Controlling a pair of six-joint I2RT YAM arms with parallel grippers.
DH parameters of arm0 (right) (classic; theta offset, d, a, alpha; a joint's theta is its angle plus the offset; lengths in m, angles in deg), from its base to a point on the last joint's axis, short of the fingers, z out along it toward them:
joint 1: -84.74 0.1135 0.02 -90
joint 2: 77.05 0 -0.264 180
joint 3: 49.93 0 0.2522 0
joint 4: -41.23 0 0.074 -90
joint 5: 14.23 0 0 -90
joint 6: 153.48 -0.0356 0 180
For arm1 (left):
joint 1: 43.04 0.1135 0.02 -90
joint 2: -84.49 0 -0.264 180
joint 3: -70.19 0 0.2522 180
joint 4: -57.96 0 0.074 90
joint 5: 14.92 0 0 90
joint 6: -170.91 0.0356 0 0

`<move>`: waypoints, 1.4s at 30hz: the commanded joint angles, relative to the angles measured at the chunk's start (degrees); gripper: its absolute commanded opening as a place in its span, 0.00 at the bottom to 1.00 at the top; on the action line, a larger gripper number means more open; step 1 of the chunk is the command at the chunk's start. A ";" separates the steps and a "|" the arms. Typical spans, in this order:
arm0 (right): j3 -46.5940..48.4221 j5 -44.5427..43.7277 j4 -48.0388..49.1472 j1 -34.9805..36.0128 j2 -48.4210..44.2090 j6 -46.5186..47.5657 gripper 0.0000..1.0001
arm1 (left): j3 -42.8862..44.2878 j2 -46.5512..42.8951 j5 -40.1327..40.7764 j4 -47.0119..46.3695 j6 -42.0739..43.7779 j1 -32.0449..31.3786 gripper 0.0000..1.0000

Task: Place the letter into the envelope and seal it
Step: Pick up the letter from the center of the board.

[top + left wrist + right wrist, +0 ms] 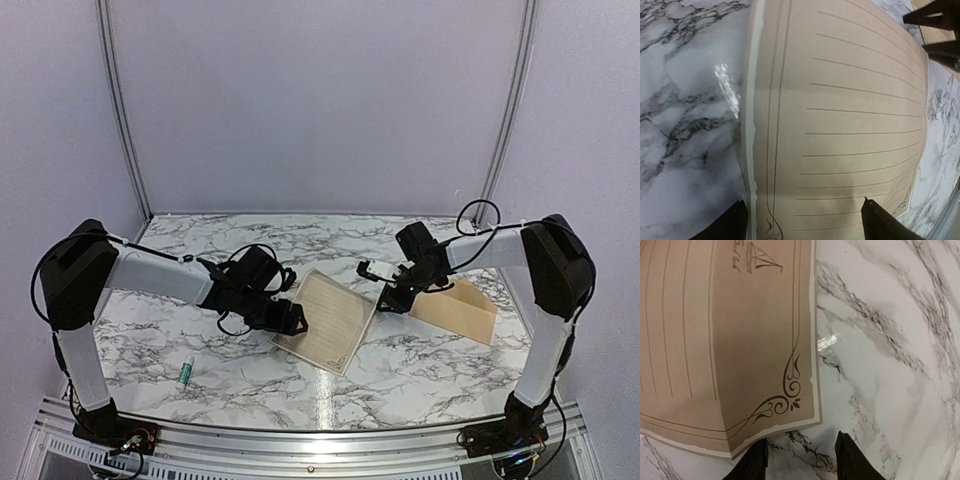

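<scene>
Left, nearest the bases a small white-and-green tube (186,373) lies alone on the marble table (150,340), well apart from the action. Further in, the left jaws stand wide apart, low over the left edge of the letter (326,318): one fingertip (736,223) is above bare marble and the other (880,226) above the ruled lines, with nothing pinched. The letter itself lies slightly bowed mid-table, printed face up, its ornamental border showing. At its right corner the right jaws hang narrower, roughly half apart and empty, over bare table just beside the scrolled corner. Beyond them, to the right, the envelope (462,310) rests flat, near the letter but seemingly not touching it; I can't tell how its flap lies. By my reading this is the pick-up step: the sheet isn't lifted yet and nothing is inserted. The next move calls for a careful descent and a pinch on that thin edge without creasing it, then a carry toward the envelope's mouth.
</scene>
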State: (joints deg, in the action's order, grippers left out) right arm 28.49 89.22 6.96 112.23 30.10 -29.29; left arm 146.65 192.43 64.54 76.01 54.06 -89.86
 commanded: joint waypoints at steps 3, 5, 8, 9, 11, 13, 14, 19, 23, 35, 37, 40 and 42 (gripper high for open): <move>4.70 -0.65 0.09 1.97 3.70 -0.94 0.42 | -5.79 -4.36 -1.90 3.48 -5.18 -7.54 0.79; 4.58 -1.00 0.01 2.64 3.91 -0.89 0.42 | -7.63 -6.44 -1.19 3.44 -7.74 -9.79 0.78; 3.91 -1.71 -0.11 3.20 3.64 -1.09 0.42 | -9.74 -10.46 -0.20 3.82 -11.09 -12.85 0.77; 3.85 -1.88 -0.43 3.31 3.42 -1.11 0.42 | -10.12 -11.84 0.24 4.33 -11.74 -13.27 0.77; 3.53 -2.64 -1.10 3.32 2.30 -1.21 0.43 | -10.71 -15.31 2.29 6.01 -12.07 -13.80 0.77; 2.90 -3.82 -1.55 3.35 0.32 -0.99 0.43 | -10.36 -18.67 5.96 8.79 -11.22 -13.69 0.77; 2.58 -4.21 -1.92 3.35 -0.84 -0.81 0.43 | -10.06 -20.05 7.67 10.16 -10.74 -13.53 0.77; 2.06 -0.30 -4.05 3.25 -10.54 -1.74 0.47 | -9.72 -25.39 15.83 11.64 -7.49 -11.29 0.88; 6.02 7.69 -10.46 3.32 -14.58 -2.64 0.50 | -9.21 -29.54 29.41 9.41 -1.82 -10.40 0.99; 2.46 24.80 -3.26 8.59 -10.28 -8.34 0.05 | -13.47 -23.03 15.74 -9.58 -11.37 6.31 0.69; 0.59 24.90 0.44 8.70 -9.72 -9.70 0.00 | -15.74 -21.66 14.16 -13.31 -13.62 6.31 0.67; -2.31 24.61 5.42 9.32 -8.73 -10.72 0.00 | -17.56 -19.35 10.89 -18.20 -16.90 6.22 0.63; -1.97 24.52 5.45 9.69 -7.14 -10.50 0.00 | -17.16 -17.51 7.17 -19.34 -17.61 5.95 0.60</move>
State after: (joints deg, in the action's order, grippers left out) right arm 26.35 113.16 6.98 121.23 21.40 -38.29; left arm 129.66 172.32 78.74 63.42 40.58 -83.55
